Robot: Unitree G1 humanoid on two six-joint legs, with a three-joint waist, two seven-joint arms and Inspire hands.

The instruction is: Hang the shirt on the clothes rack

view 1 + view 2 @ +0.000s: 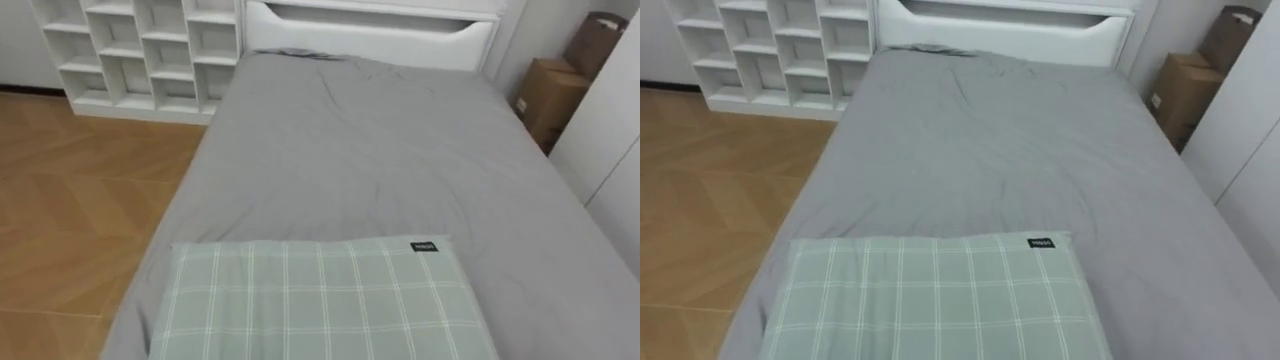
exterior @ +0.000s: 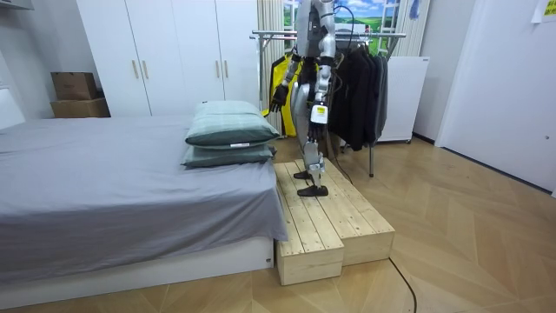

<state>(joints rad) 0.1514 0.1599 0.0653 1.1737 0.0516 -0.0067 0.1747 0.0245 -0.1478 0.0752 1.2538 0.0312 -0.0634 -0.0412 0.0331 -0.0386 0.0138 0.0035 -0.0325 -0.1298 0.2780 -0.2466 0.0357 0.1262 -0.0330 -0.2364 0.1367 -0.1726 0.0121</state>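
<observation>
A metal clothes rack (image 2: 347,36) stands to my right with several dark garments (image 2: 360,87) hanging on it and a yellow garment (image 2: 291,69) at its near end. I stand on a wooden platform (image 2: 334,228) at the end of the grey bed (image 1: 380,150), facing along it with the rack at my right side. One hand (image 2: 280,97), which I take for my right, is held forward at waist height. The other, my left hand (image 2: 314,129), hangs by my thigh. No garment lies on the bed in front of me.
Two pillows, the top one green plaid (image 1: 320,300), are stacked at the bed's near end. A white cubby shelf (image 1: 140,50) stands at the far left, cardboard boxes (image 1: 550,95) at the far right, and white wardrobes (image 2: 174,52) beyond the bed.
</observation>
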